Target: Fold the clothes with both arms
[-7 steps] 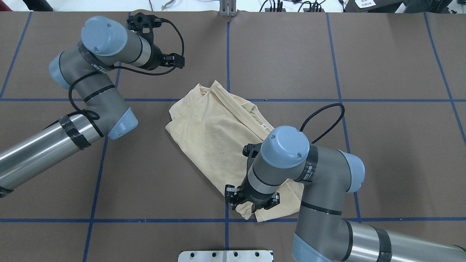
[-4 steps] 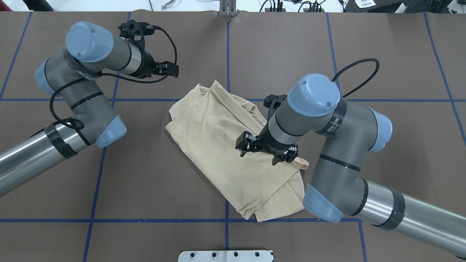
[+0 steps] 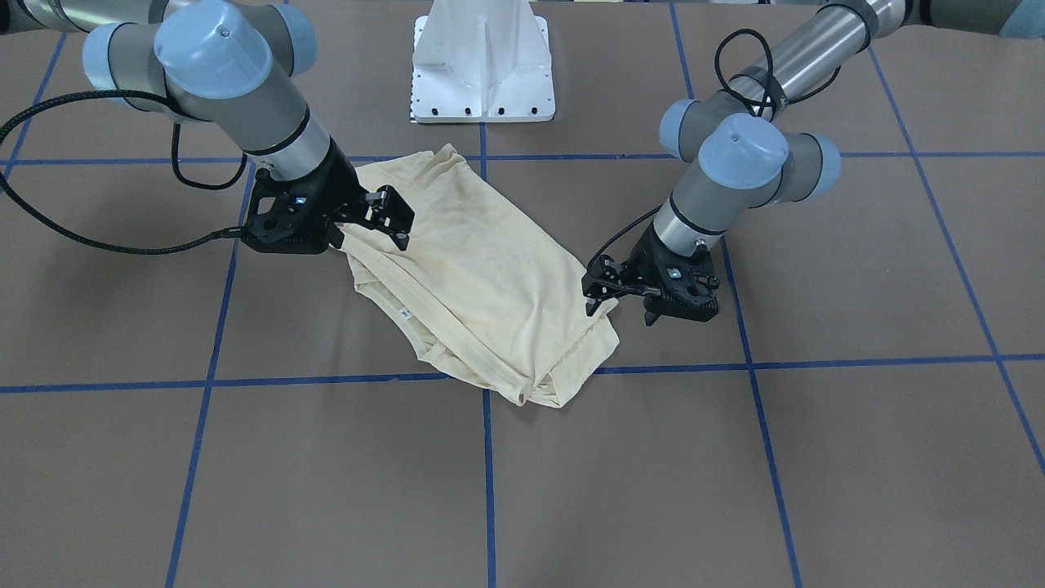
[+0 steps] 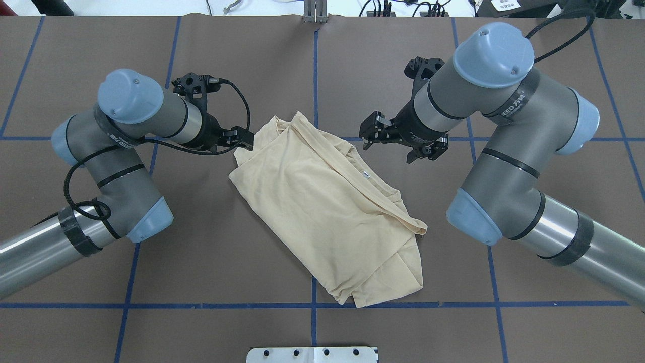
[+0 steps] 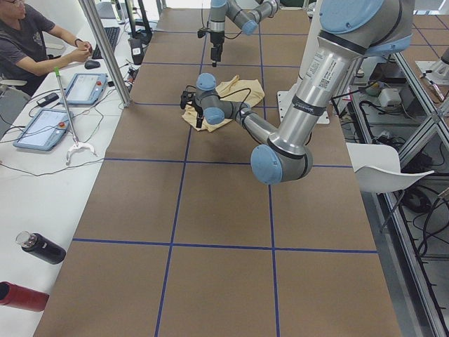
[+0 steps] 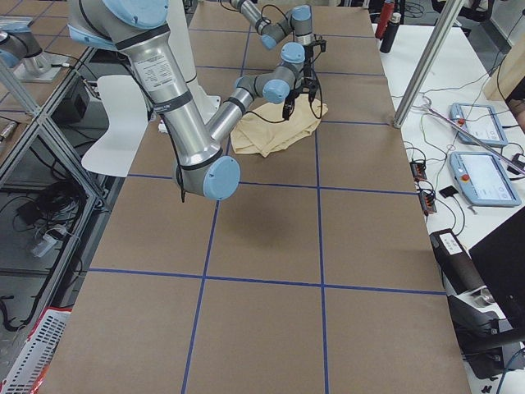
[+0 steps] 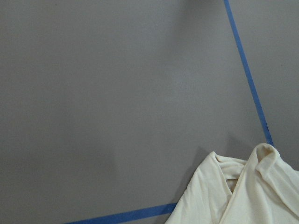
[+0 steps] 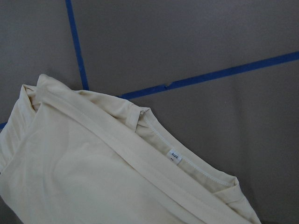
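Trainee: Cloth first. Where does the T-shirt (image 4: pixel 322 212) lie from each gripper?

Technician: Off the left gripper (image 3: pixel 622 309) it begins right at the fingertips, at one far corner of the bundle. Whether they touch or sit just shy of it I can't tell. From that corner the long axis runs away slantwise, toward the right arm's side and the robot. The right gripper (image 4: pixel 387 154) hovers over the brown table cover (image 4: pixel 352 65) beside the collar edge, with the cloth below and inward of it, apart.

Trainee: So the left is nearer. Is either one holding anything?

Technician: No. Both have their fingers spread with nothing between them.

Trainee: What sort of stuff is it?

Technician: Thin, limp cream knit, folded into a long slab of several layers, softly creased. The stitched neckband (image 8: pixel 205 172) and the small white neck tag (image 8: pixel 173 155) face the right gripper. No print shows.

Trainee: And the next grab?

Technician: My guess is that each takes an end of that axis. They should pinch every layer, or the fabric will peel apart.
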`<state>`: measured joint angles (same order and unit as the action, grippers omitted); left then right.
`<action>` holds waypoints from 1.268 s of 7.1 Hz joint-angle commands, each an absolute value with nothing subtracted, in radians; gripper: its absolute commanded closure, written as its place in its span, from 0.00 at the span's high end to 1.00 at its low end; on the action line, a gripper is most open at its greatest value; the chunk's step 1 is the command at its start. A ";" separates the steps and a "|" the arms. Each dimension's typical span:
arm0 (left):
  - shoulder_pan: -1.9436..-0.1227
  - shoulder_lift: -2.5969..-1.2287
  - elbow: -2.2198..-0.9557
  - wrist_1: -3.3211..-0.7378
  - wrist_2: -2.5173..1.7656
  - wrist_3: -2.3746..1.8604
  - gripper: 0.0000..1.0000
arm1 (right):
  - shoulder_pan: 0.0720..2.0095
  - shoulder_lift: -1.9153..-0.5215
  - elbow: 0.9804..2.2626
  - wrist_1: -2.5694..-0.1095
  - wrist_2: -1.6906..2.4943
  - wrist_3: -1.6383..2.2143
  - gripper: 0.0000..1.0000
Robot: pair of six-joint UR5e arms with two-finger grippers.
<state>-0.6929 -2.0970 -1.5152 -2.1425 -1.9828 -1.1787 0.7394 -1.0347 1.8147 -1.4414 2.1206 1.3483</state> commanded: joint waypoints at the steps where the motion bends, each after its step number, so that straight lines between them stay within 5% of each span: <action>1: -0.666 -2.098 -1.517 -2.099 -1.982 -1.302 0.97 | 0.761 -1.037 1.810 -1.442 2.120 1.338 1.00; 5: -0.641 -2.103 -1.525 -1.993 -1.974 -1.338 0.95 | 0.762 -1.040 1.809 -1.442 2.114 1.338 1.00; 9: -0.615 -2.103 -1.523 -1.993 -1.973 -1.336 0.79 | 0.762 -1.045 1.809 -1.442 2.112 1.338 1.00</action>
